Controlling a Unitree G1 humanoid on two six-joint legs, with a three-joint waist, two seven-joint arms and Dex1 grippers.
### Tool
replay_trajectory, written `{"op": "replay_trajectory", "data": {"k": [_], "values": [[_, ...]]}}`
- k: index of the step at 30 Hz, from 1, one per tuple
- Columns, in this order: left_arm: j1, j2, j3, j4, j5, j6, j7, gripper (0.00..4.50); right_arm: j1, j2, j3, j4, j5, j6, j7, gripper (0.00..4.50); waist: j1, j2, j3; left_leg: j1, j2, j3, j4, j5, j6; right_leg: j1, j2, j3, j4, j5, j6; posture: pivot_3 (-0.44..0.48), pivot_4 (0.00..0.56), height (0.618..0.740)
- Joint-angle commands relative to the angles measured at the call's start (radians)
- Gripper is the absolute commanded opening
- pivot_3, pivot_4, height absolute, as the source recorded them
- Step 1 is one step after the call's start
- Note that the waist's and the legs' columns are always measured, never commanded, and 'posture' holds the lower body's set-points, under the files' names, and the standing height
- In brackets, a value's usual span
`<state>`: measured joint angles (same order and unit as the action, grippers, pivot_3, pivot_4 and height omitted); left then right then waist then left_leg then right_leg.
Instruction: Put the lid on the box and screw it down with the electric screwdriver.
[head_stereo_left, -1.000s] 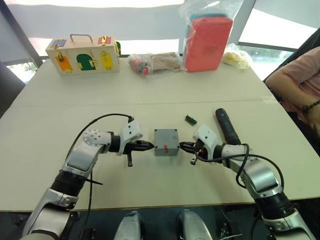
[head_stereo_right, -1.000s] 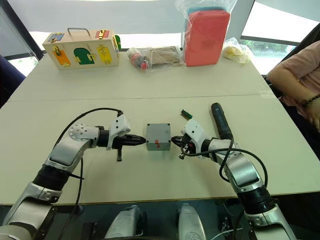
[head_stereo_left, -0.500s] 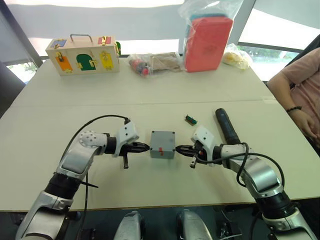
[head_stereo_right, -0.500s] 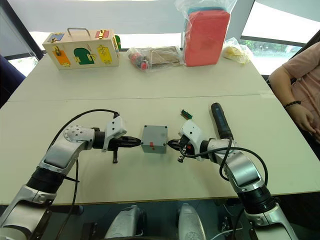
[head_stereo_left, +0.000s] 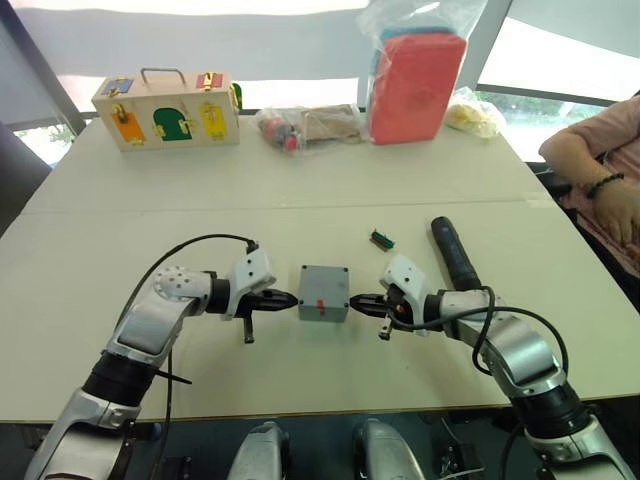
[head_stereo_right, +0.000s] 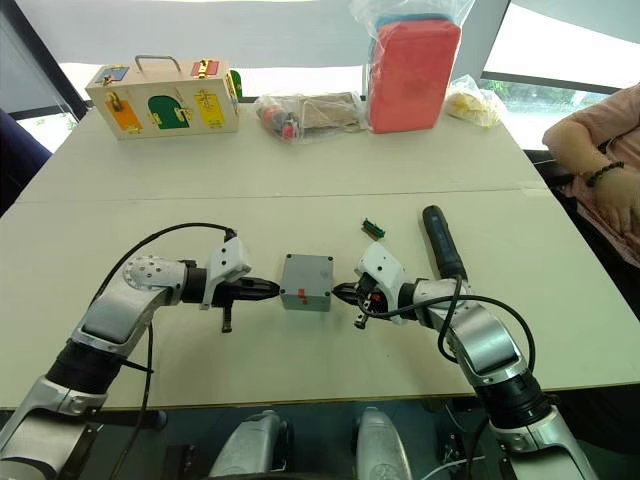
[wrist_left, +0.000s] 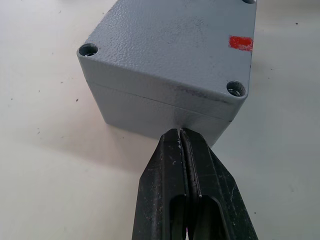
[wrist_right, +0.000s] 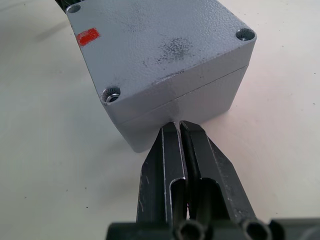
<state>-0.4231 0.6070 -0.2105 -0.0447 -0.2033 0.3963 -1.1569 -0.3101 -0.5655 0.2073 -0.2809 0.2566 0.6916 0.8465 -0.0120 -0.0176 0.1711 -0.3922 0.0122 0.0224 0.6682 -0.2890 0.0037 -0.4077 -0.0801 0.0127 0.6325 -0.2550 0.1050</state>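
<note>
The grey box (head_stereo_left: 323, 300) stands mid-table with the lid (head_stereo_left: 325, 282) seated on top; a red mark shows on the lid (wrist_left: 175, 45). The seam between lid and box wall (wrist_left: 150, 112) is visible, with screw holes at the corners. My left gripper (head_stereo_left: 291, 298) is shut, its tip touching the box's left side. On the opposite side my right gripper (head_stereo_left: 354, 300) is shut too, tip against the wall (wrist_right: 200, 107). The black electric screwdriver (head_stereo_left: 455, 253) lies on the table behind my right arm, untouched.
A small green part (head_stereo_left: 381, 239) lies behind the box. At the far edge stand a wooden latch box (head_stereo_left: 167, 108), clear bags (head_stereo_left: 310, 127), a red case in a bag (head_stereo_left: 415, 85) and a yellow bag (head_stereo_left: 472, 112). A person's arm (head_stereo_left: 600, 180) rests at the right.
The box, pinched between both shut gripper tips, has slid slightly left and toward me, both arms moving with it. The person's arm at the right has shifted.
</note>
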Motion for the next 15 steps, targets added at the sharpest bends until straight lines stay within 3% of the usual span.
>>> {"op": "replay_trajectory", "data": {"k": [1, 11, 15], "values": [[0.012, 0.021, 0.024, -0.061, -0.036, -0.006, -0.015, 0.0, 0.017, -0.032, -0.032, -0.087, 0.019, -0.018, 0.008, 0.08, 0.0, 0.0, 0.0, 0.0, 0.0, 0.0, 0.0, 0.0, 0.0, 0.0, 0.0, 0.0, 0.0, 0.0, 0.0, 0.0, 0.15, 0.73], [0.075, 0.157, 0.118, -0.163, -0.122, 0.043, -0.052, 0.0, 0.071, -0.065, -0.29, -0.178, 0.1, 0.06, -0.109, 0.08, 0.0, 0.0, 0.0, 0.0, 0.001, 0.0, -0.001, 0.0, 0.0, 0.0, 0.0, 0.0, 0.0, 0.0, 0.0, 0.0, 0.15, 0.73], [0.051, 0.17, 0.143, -0.181, -0.156, 0.061, -0.043, 0.0, 0.087, -0.077, -0.319, -0.173, 0.102, 0.082, -0.139, 1.16, 0.002, 0.0, 0.0, 0.0, 0.001, 0.0, -0.001, 0.0, 0.0, 0.0, -0.001, 0.0, 0.0, 0.0, -0.001, 0.0, 0.15, 0.73]]}}
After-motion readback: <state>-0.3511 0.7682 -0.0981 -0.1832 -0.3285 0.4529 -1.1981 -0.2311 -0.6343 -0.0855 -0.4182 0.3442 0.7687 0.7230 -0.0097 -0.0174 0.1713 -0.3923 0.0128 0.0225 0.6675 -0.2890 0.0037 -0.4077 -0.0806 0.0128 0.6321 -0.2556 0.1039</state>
